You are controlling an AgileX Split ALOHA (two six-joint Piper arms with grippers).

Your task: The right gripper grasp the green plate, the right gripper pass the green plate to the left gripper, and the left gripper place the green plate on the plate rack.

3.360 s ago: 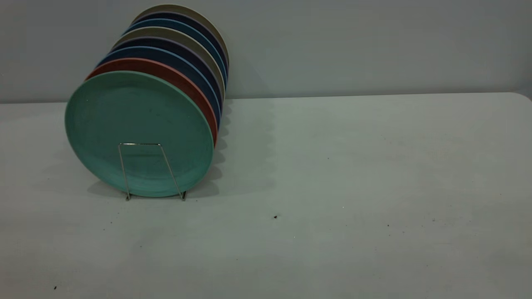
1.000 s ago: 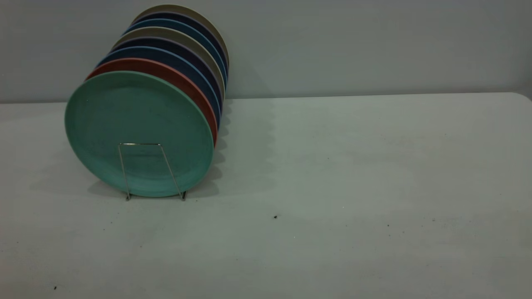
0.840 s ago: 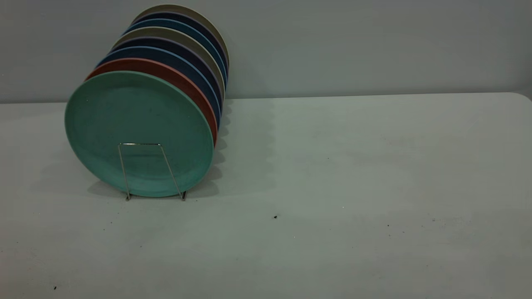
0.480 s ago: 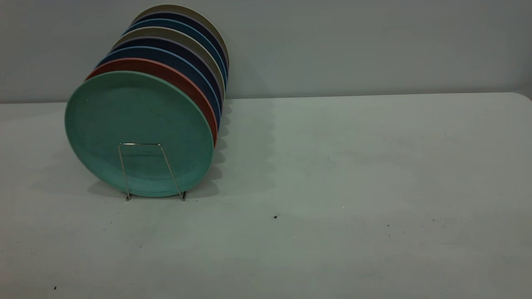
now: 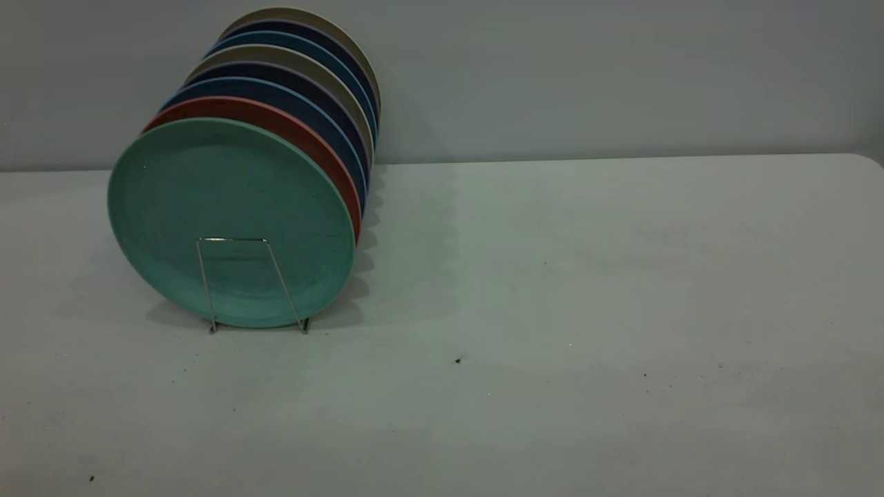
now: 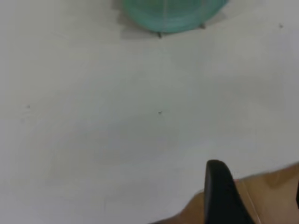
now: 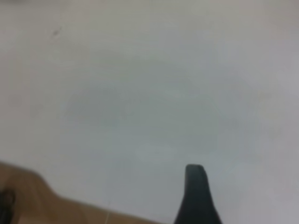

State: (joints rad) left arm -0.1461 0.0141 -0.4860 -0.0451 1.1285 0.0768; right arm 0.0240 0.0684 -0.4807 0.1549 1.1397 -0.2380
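A: Where's the green plate (image 5: 231, 221)?

B: Left of centre in the exterior view, upright on edge in the front slot of the rack (image 5: 252, 284), with one wire loop across its lower face. Just behind it stands a red plate (image 5: 311, 148), then a row of blue and grey ones running toward the wall.

A: So which step is this?

B: By my reading the last one is already done. The plate sits on the rack and nothing is touching it.

A: And the grippers?

B: Neither appears in the exterior view. The left gripper (image 6: 254, 196) is seen in its wrist view only as one dark finger (image 6: 223, 193) near the table's (image 5: 587, 276) wooden edge, well apart from the plate at the top of that picture. The right gripper (image 7: 198, 196) shows a single finger (image 7: 197, 193) over bare tabletop. Both are open.

A: What next?

B: Probably nothing but staying parked. If anything, keep both arms away from the rack.

A: Room to move?

B: Plenty. The centre and right of the table are open; the far edge meets the wall, with the back plates close to it.
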